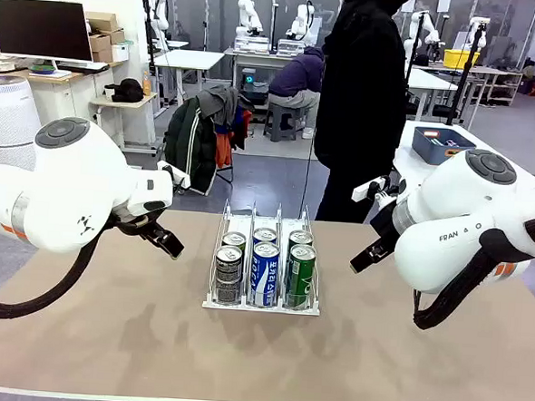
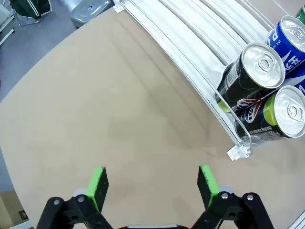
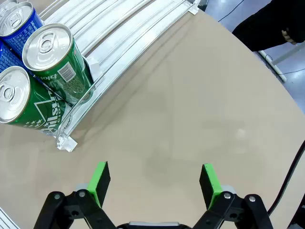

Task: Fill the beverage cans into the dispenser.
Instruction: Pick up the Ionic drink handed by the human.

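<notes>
**Both grippers hanging open, six cans sitting in the rack**

Left arm (image 1: 64, 188) and right arm (image 1: 471, 222) crowd the sides of the front view, and both are empty-handed. The left gripper (image 1: 167, 242) hovers over the tan table (image 1: 105, 336) at centre left. The right gripper (image 1: 364, 257) mirrors it at centre right. Wrist cams make it obvious: green pads (image 2: 98, 183) spread wide on each, with nothing between them but tabletop.

The dispenser (image 1: 261, 304) sits dead centre of the frame, between the two grippers and apart from both. Each of its three lanes holds two upright cans, pushed to the near end:
- black cans (image 1: 230, 269) in the left lane
- blue-and-white cans (image 1: 264, 268) in the middle
- green cans (image 1: 300, 271) on the right

White lane floor shows behind them. A person in black (image 1: 359, 106) stands at the far edge, upper centre.
</notes>
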Action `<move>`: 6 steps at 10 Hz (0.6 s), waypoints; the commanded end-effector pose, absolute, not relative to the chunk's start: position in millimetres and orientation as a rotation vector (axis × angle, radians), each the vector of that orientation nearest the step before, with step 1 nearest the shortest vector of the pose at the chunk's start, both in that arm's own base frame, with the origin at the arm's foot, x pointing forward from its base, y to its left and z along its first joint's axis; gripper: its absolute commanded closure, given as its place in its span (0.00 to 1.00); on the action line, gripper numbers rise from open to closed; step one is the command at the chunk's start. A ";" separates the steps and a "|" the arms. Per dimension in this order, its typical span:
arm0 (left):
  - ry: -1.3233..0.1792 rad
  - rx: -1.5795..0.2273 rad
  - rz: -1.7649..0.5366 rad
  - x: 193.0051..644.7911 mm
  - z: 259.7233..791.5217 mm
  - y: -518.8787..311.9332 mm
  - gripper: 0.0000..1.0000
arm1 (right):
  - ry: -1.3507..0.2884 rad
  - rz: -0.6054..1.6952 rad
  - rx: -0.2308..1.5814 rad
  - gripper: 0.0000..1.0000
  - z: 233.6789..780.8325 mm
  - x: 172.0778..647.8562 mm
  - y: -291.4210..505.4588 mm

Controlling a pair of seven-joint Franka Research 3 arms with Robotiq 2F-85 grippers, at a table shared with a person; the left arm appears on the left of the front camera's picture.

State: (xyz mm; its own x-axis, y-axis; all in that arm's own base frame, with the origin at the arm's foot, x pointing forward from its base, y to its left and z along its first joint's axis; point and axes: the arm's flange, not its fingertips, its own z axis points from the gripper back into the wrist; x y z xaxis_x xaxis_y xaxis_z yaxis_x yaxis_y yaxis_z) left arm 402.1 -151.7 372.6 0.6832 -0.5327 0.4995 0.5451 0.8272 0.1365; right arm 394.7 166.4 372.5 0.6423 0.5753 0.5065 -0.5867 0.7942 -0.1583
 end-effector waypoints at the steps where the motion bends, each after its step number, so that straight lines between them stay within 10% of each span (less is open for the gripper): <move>1: -0.552 -0.024 -0.604 402.1 372.5 -151.7 0.00 | -0.570 0.662 0.021 0.00 372.5 394.7 166.4; 6: -0.552 -0.024 -0.604 402.1 372.5 -151.7 0.00 | -0.570 0.662 0.021 0.00 372.5 394.7 166.4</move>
